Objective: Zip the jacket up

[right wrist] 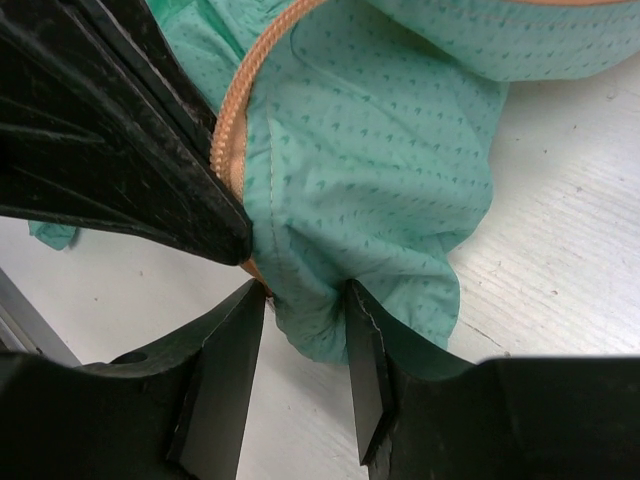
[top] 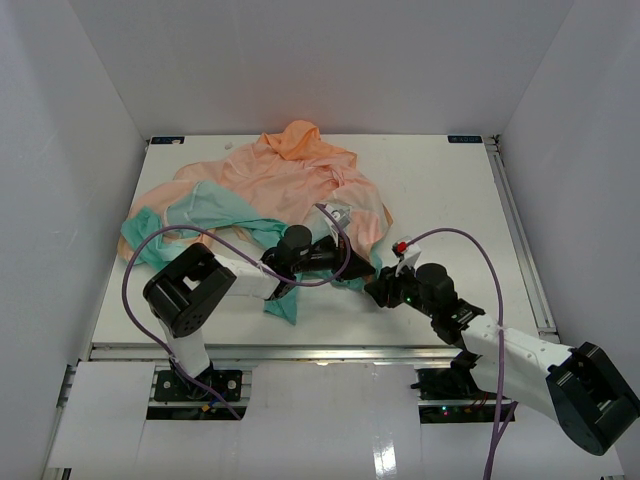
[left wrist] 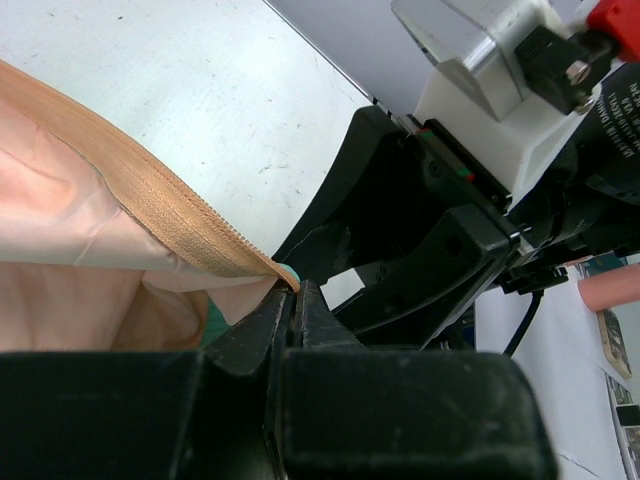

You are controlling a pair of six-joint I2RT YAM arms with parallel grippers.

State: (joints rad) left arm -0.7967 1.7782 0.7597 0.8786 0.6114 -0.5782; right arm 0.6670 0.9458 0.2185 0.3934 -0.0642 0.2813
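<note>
Left claw (left wrist: 292, 300), pressed together on the end of the peach zipper tape (left wrist: 180, 215), and right claw (right wrist: 305, 330), part open around a teal hem fold (right wrist: 400, 150), meet at the near edge of the jacket (top: 290, 180), crumpled on the table (top: 450, 190); its halves appear unjoined, so zipping seems wholly left.

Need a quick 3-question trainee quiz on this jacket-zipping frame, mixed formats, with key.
1. Which colour is the part of the jacket between the right gripper's fingers? A peach, B teal, C white.
2. True or false: the left gripper is open and clear of the jacket.
3. Fill in: the left gripper pinches the end of the jacket's peach ___ tape.
Key: 1 B; 2 false, it is shut on the jacket; 3 zipper.
</note>
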